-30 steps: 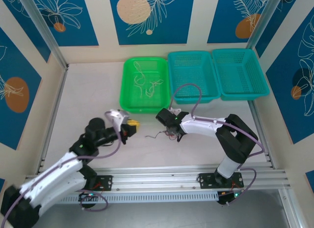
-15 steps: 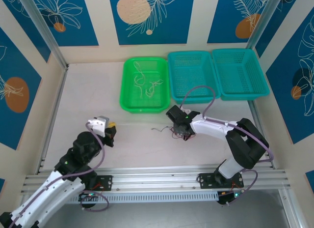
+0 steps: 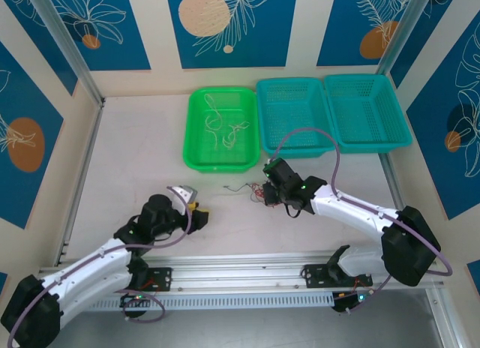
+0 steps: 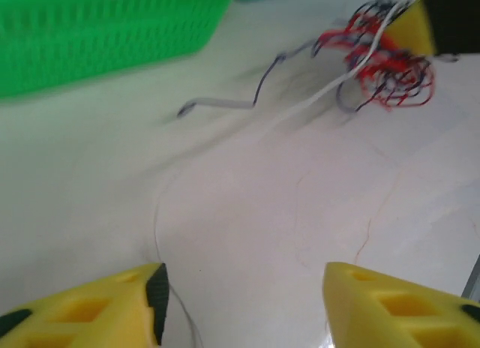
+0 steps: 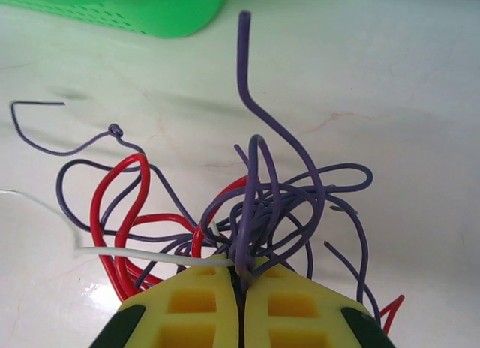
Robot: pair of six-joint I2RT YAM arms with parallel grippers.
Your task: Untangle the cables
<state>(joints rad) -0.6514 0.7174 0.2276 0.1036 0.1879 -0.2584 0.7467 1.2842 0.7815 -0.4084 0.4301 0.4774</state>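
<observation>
Cables [image 3: 255,191] on table [image 3: 135,160], just in front of green basket [image 3: 220,165]. Knot pinched in right end effector [image 5: 240,271], pads pressed together on dark strands. Left end effector [image 4: 240,292] spread, holding nothing, well left of knot. Loose tails running leftward from knot toward left arm; right arm nearer, already on it. Right wrist view: red, dark and white loops fanning ahead of the pinch. Left wrist view: thin white strand trailing across table toward the spread fingers. Probably next: grab that tail.
</observation>
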